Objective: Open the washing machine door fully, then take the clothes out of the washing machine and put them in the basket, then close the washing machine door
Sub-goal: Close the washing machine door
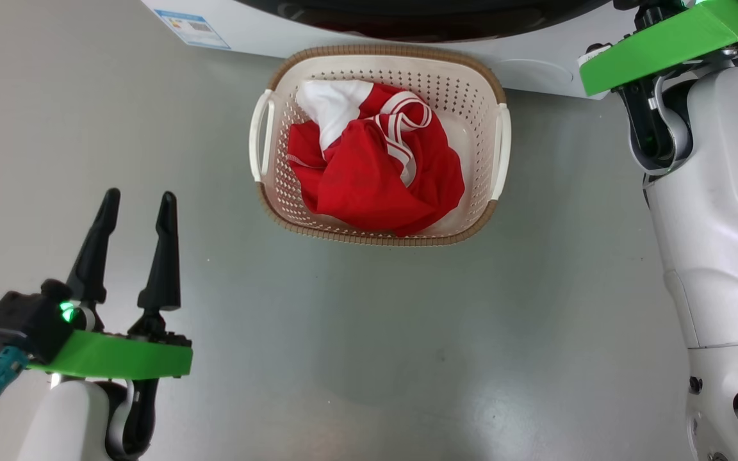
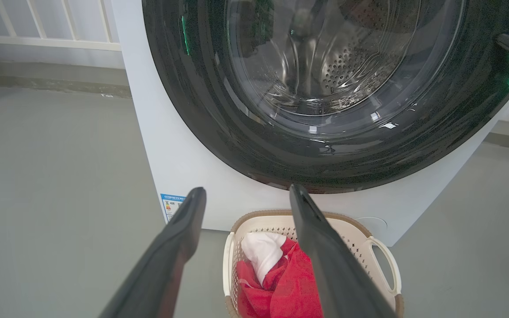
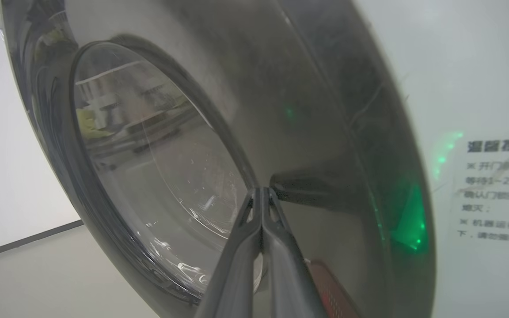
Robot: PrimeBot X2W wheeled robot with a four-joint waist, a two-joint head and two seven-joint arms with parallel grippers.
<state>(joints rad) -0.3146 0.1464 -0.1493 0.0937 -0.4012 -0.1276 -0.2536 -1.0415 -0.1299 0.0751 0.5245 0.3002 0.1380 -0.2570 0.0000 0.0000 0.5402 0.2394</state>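
Head view: clothes (image 1: 375, 173) heaped in the basket (image 1: 375, 238), just in front of the washing machine (image 1: 266, 25); left gripper (image 1: 139, 194) released, empty, well apart from the washing machine.
Left wrist view: door (image 2: 184, 88) flat against the washing machine's front.
Right wrist view: right gripper (image 3: 261, 190) clenched, 2 tips against the door's black rim.

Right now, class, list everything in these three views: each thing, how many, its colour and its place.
washing machine: one, white, on grey floor
door: one, black rim, clear glass, machine front
label: one, blue, machine's lower corner
notice: one, printed, beside door
basket: one, cream, brown rim, floor before machine
clothes: one heap, red and white, in basket
railing: one, white, background beside machine
left gripper: one, dark, open, left of basket
right gripper: one, dark, shut, tips against door
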